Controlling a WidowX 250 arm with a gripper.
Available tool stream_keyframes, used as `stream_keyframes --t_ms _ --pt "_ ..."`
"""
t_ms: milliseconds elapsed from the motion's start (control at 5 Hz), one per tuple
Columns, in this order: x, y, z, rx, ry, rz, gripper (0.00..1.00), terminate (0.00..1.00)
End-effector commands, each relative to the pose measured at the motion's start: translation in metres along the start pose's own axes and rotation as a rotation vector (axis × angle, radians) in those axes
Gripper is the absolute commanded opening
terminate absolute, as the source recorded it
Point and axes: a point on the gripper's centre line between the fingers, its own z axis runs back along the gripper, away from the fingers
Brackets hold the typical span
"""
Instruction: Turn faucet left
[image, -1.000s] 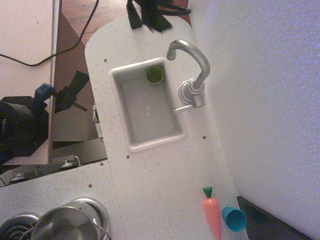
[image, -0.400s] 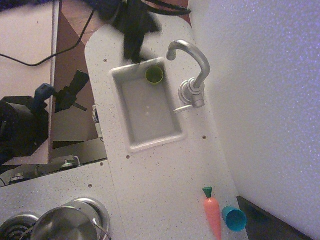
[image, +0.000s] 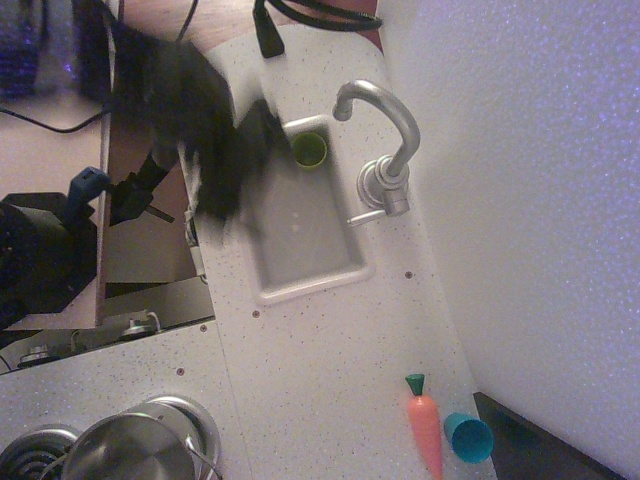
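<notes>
The faucet (image: 385, 150) is a shiny silver tap with a gooseneck spout, a round base and a thin side lever, standing at the right rim of the sink (image: 300, 275). Its spout end hangs over the sink's upper right corner, near a green cup (image: 309, 149) inside the basin. My gripper (image: 235, 165) is a black motion-blurred shape over the sink's upper left rim, well left of the faucet and apart from it. The blur hides whether its jaws are open or shut.
An orange toy carrot (image: 425, 428) and a blue cup (image: 467, 437) lie at the lower right of the counter. A steel pot (image: 130, 452) sits on the burner at lower left. A white wall (image: 530, 200) runs along the right. Black cables (image: 300, 15) hang at the top.
My gripper has swept down and to the left, from the top edge of the view to over the sink's left rim. The faucet, cups and carrot have not moved.
</notes>
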Motion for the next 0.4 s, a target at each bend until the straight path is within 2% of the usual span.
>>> stream_keyframes --t_ms 0,200 --pt "0.0102 0.0064 0.0121 0.023 -0.04 -0.012 1.0 0.0" --pt "0.0102 0.0064 0.0121 0.023 -0.04 -0.012 1.0 1.0"
